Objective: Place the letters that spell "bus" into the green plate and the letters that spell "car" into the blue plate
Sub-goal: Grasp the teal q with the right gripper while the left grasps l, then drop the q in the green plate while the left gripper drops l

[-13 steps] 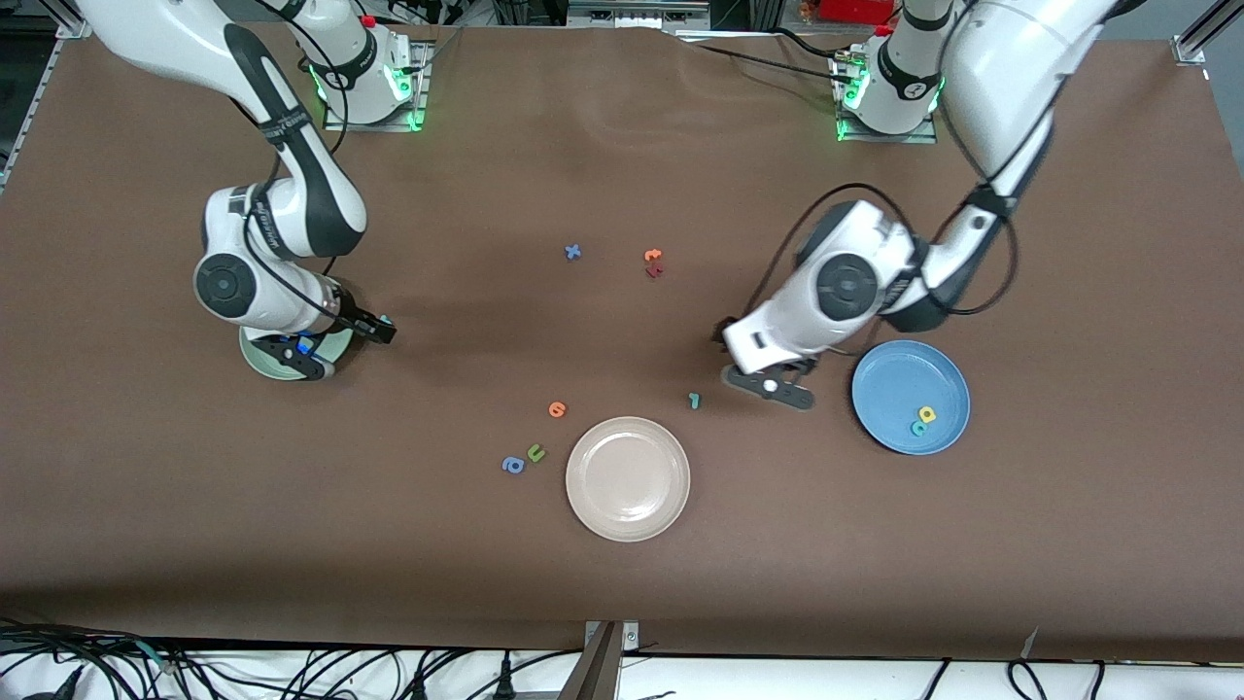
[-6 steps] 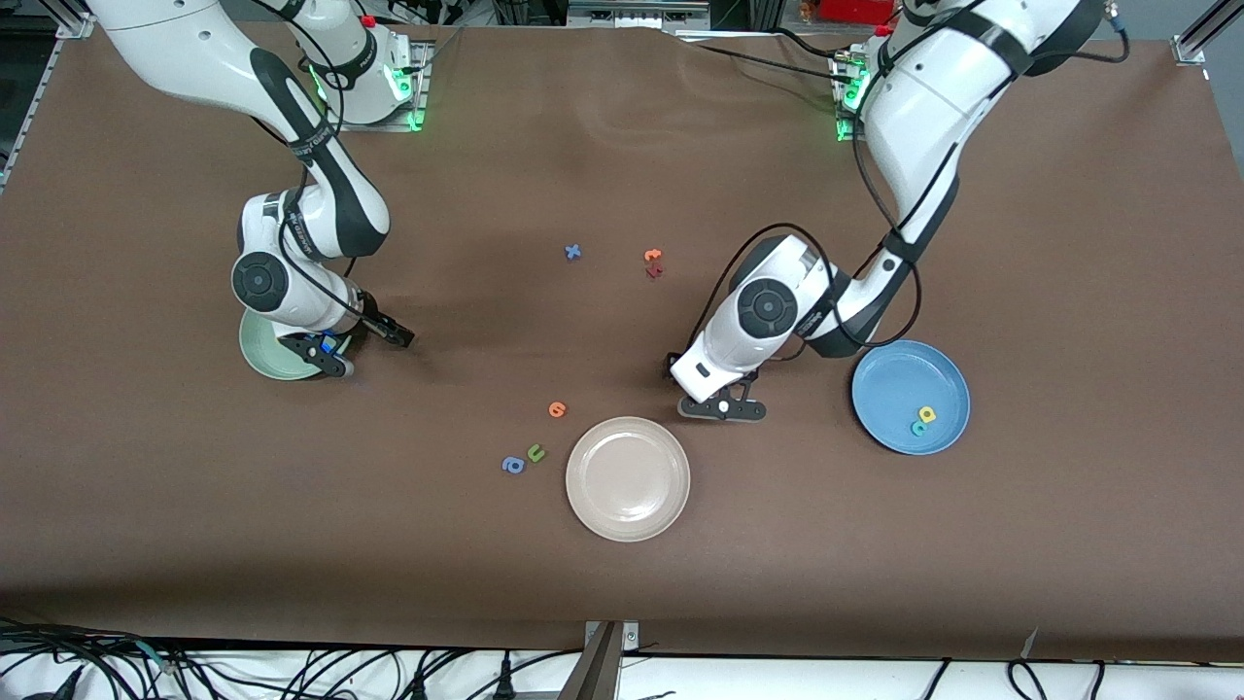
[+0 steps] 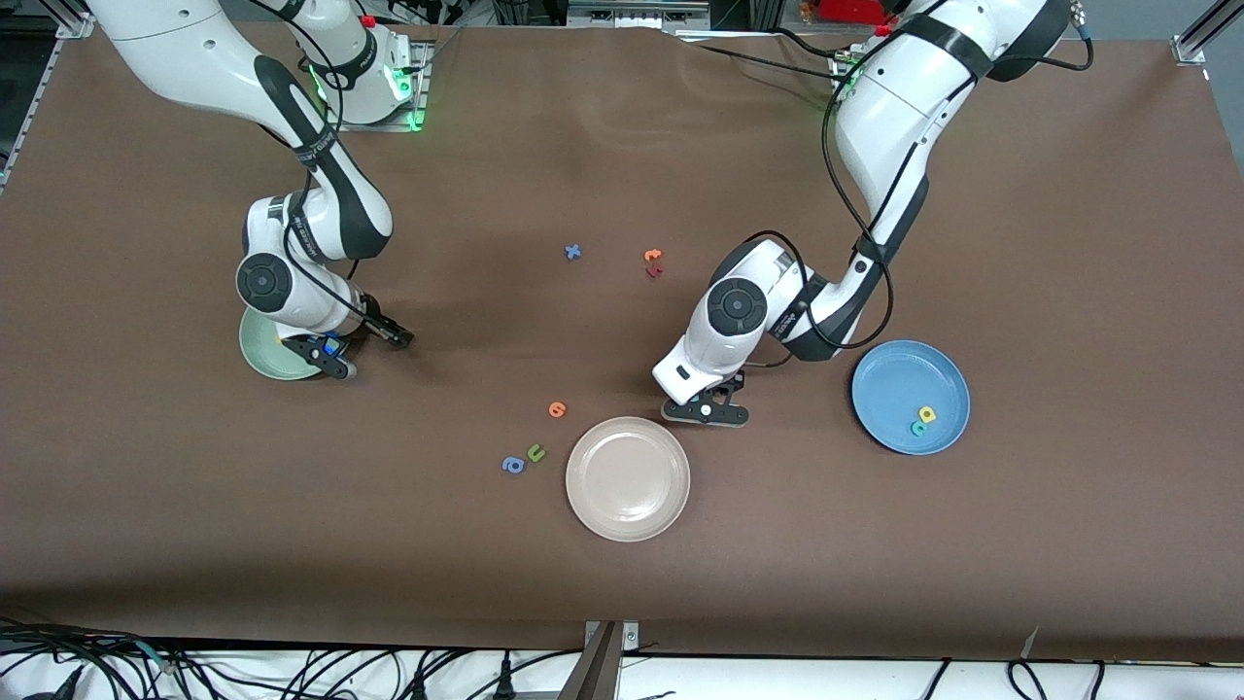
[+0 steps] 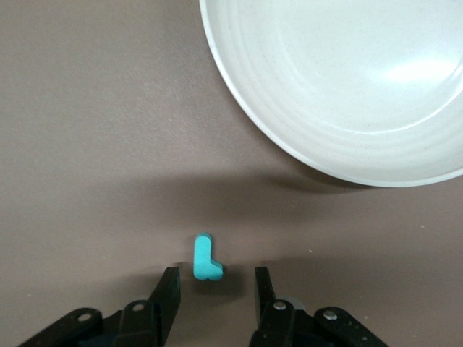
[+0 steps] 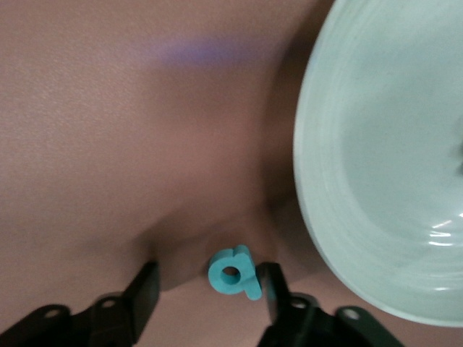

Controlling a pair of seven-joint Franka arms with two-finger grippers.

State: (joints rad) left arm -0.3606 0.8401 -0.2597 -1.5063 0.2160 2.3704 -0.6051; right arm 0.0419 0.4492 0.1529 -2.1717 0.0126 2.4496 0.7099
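My left gripper (image 3: 707, 412) is low over the table beside the beige plate, open. The thin teal "r" (image 4: 206, 258) lies on the cloth at the tips of the left gripper (image 4: 213, 273), touching neither finger. The blue plate (image 3: 894, 379) holds a yellow "a" (image 3: 927, 414) and a teal "c" (image 3: 917, 427). My right gripper (image 3: 321, 360) is down at the edge of the green plate (image 3: 260, 352). The teal "b" (image 5: 233, 272) lies flat on the cloth between the fingers of the right gripper (image 5: 210, 278), close against one finger and apart from the other. The green plate's bowl (image 5: 383, 181) shows bare.
The beige-white plate (image 3: 628, 478) sits near the table's middle, nearer the camera. An orange letter (image 3: 557, 409), a green "u" (image 3: 535, 452) and a blue "a" (image 3: 512, 465) lie beside it. A blue "x" (image 3: 572, 252) and orange and red letters (image 3: 653, 262) lie farther back.
The left gripper has moved from near the blue plate to over the teal "r" and come down. The right gripper came down at the green plate's edge. Both pairs of fingers have narrowed.
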